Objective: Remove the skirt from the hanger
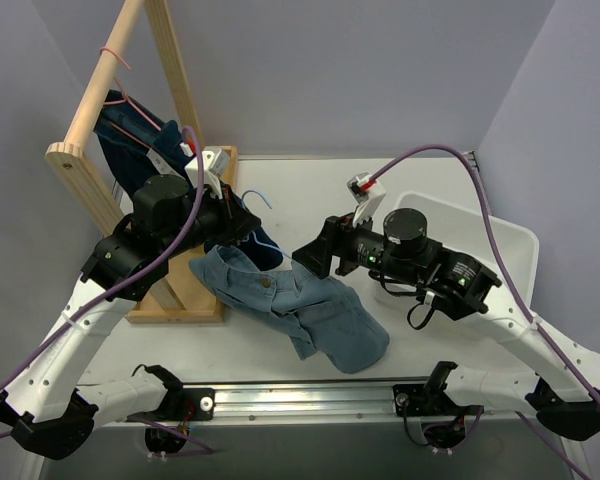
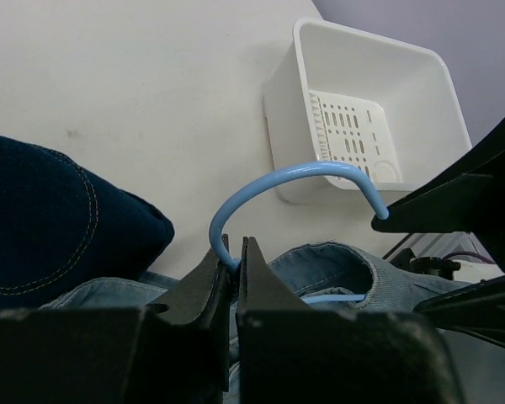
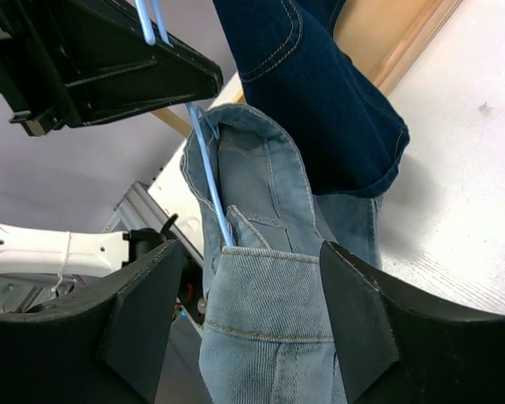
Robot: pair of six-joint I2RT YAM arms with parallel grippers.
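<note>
Pale denim skirt (image 1: 300, 305), threaded on the light-blue hanger (image 2: 286, 172), hanging above the white counter (image 1: 310, 190) between the two arms, just right of the wooden rack (image 1: 100, 80). Left pincer (image 2: 234, 252) pinched almost closed on the hanger's wire just below the hook, keeping the hook raised above the cloth. Right pincer (image 3: 252, 248) spread apart, one finger on either side of the skirt's waistband, denim in the gap; contact with the cloth impossible to tell. Hanger wire visible from the right wrist, running down into the waistband. Dark-blue denim garment (image 3: 320, 93) draped from the rack's rail, hanging down beside the skirt and overlapping its upper edge. White bin (image 1: 510, 240) at the counter's right side, apart from the skirt, partly hidden by the right arm.
</note>
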